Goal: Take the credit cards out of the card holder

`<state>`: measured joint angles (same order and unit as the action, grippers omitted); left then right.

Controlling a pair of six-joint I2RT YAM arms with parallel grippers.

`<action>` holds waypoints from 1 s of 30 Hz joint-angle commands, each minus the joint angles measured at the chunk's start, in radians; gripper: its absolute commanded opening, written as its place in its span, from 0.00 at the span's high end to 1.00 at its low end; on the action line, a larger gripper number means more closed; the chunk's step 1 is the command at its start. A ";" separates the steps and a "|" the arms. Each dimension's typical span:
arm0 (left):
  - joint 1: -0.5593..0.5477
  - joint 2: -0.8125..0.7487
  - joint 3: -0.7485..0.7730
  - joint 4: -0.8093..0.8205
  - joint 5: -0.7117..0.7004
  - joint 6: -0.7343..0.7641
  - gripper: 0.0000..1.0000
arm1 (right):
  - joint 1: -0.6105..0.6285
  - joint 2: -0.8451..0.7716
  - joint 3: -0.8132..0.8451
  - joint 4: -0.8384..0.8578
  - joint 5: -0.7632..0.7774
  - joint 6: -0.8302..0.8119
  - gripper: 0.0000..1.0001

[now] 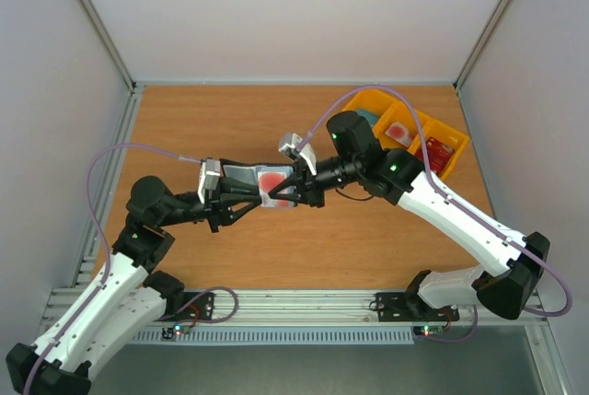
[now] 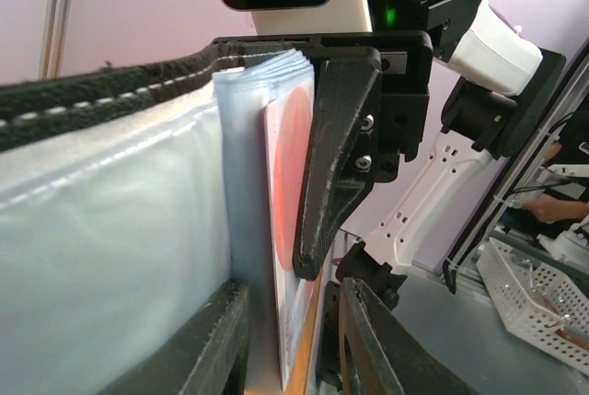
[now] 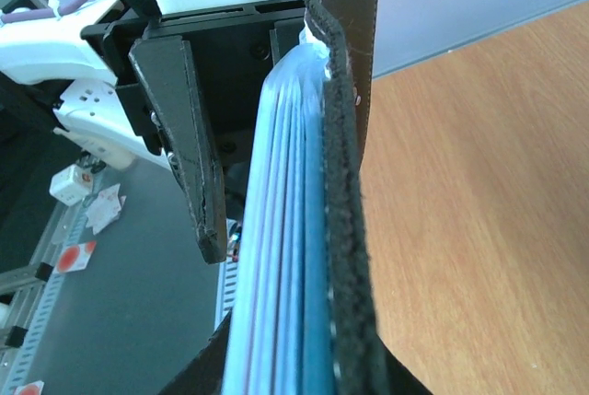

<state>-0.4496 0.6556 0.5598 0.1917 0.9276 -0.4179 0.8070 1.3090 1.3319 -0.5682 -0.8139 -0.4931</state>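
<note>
Card holder (image 1: pixel 247 177) held off the table (image 1: pixel 212 119), above its middle, spanned between both grippers. Left gripper (image 1: pixel 228 197) partly closed on its left end; pale blue sleeves sit between the fingers (image 2: pixel 213 344). Right gripper (image 1: pixel 296 188) closed narrow on the right end. One finger lies flat against a credit card (image 2: pixel 287 165), white with a red disc, which stands against the sleeves. Right wrist view: sleeves edge-on beside the dark stitched cover. Yellow tray (image 1: pixel 368 98) at the far right corner, holding other cards
</note>
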 commanded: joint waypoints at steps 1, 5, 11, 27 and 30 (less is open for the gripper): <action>-0.013 0.025 0.006 0.017 -0.023 0.022 0.74 | 0.053 0.005 0.031 0.040 -0.099 -0.057 0.95; -0.015 0.027 0.013 0.023 -0.020 0.010 0.93 | 0.058 0.019 0.039 0.061 -0.103 -0.065 0.95; -0.015 0.005 0.003 0.051 0.001 -0.019 1.00 | 0.058 0.006 0.038 0.001 -0.085 -0.105 0.85; 0.035 -0.013 0.007 0.083 -0.034 -0.126 1.00 | -0.052 -0.064 -0.031 -0.056 -0.154 -0.084 0.78; 0.042 -0.018 0.012 0.075 -0.024 -0.116 1.00 | -0.075 -0.073 -0.037 -0.061 -0.170 -0.076 0.80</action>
<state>-0.4305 0.6529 0.5594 0.2100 0.9237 -0.5282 0.7536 1.2793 1.3052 -0.5976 -0.9001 -0.5774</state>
